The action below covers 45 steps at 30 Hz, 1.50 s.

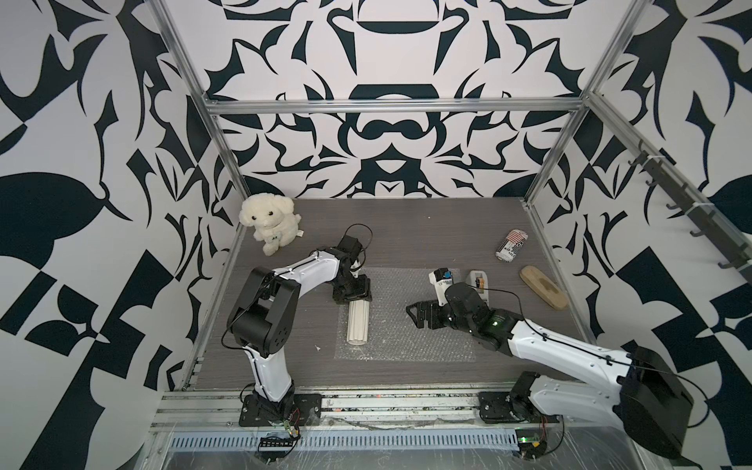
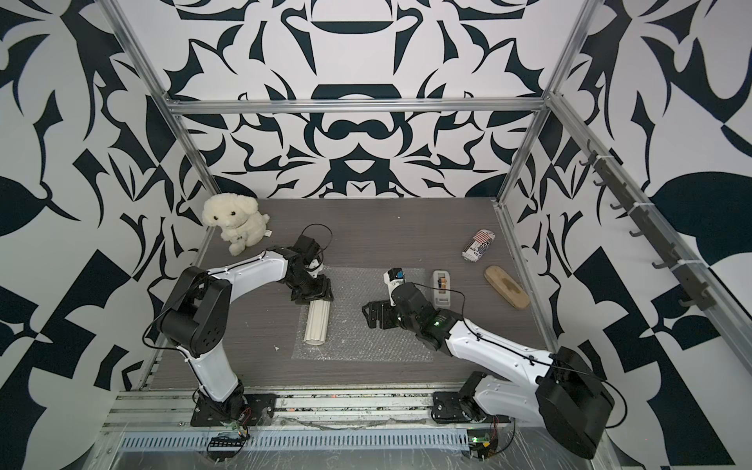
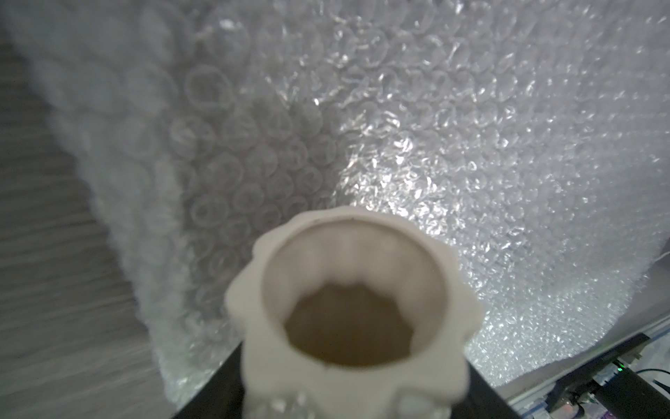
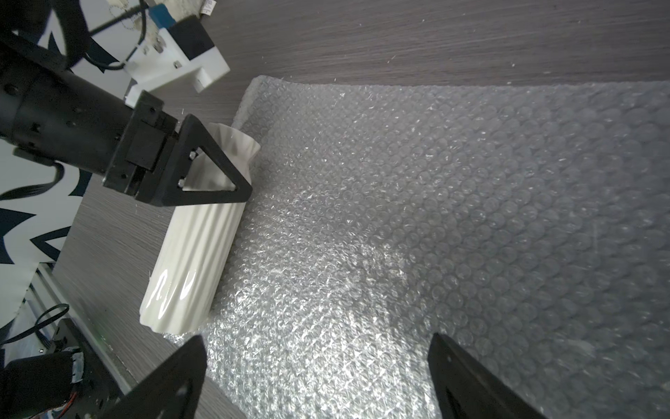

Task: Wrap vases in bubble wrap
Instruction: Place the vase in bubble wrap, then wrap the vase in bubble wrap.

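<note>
left gripper (image 1: 354, 299) astride vase (image 1: 358, 321) neck, right gripper (image 4: 316, 339) gaping wide

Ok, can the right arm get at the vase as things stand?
Probably yes. The right end effector is open above the bubble wrap, facing the vase, with only bare wrap between. The left end effector straddles just the vase's neck; its body is free.

Both top views look steeply down from high over the front edge of the desk (image 1: 427, 228), covering the whole scene. The left wrist camera sits tight against the vase (image 3: 348, 254) mouth, facing the bubble wrap (image 3: 471, 145); the right wrist camera, farther back, shares both.
</note>
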Tool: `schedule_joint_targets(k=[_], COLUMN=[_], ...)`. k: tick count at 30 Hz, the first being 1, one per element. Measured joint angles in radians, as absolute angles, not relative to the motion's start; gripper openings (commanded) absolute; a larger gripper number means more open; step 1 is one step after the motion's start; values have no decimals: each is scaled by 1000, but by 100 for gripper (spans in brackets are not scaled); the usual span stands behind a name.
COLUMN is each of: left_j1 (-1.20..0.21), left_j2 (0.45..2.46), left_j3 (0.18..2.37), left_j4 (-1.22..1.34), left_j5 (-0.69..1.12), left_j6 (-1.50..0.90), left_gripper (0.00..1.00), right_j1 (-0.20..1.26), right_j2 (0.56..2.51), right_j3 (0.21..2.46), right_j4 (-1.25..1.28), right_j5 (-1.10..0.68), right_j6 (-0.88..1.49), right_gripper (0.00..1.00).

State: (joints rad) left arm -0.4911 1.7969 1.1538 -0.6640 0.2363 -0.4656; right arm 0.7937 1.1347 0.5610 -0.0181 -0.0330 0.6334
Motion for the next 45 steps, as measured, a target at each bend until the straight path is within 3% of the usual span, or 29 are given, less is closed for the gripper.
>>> schedule_joint_targets(k=[1, 3, 10, 20, 29, 33, 39, 45], left_j1=[-491, -491, -485, -263, -265, -265, -265, -272], left_j2=[1789, 1765, 1673, 1473, 1492, 1494, 1525, 1532], left_j3=[1153, 1153, 1152, 958, 814, 760, 738, 711], left_j4=[-662, -656, -644, -563, -491, -436, -369, -303], left_j5=[239, 254, 282, 278, 320, 333, 365, 401], left_j6=[-471, -477, -496, -533, -550, -570, -583, -588], left_gripper=[79, 96, 99, 81, 71, 58, 56, 40], right_j1=[797, 807, 850, 962, 1013, 1016, 1016, 1016], right_j2=[1138, 1145, 1197, 1388, 1545, 1601, 1669, 1740], right_j3=[564, 571, 608, 689, 813, 875, 927, 965], right_j4=[-18, -17, -10, 68, 141, 128, 120, 107], right_j5=[-29, -20, 6, 36, 47, 68, 80, 81], right_j6=[636, 643, 659, 728, 761, 762, 763, 758], right_gripper=[99, 99, 99, 96, 86, 81, 68, 57])
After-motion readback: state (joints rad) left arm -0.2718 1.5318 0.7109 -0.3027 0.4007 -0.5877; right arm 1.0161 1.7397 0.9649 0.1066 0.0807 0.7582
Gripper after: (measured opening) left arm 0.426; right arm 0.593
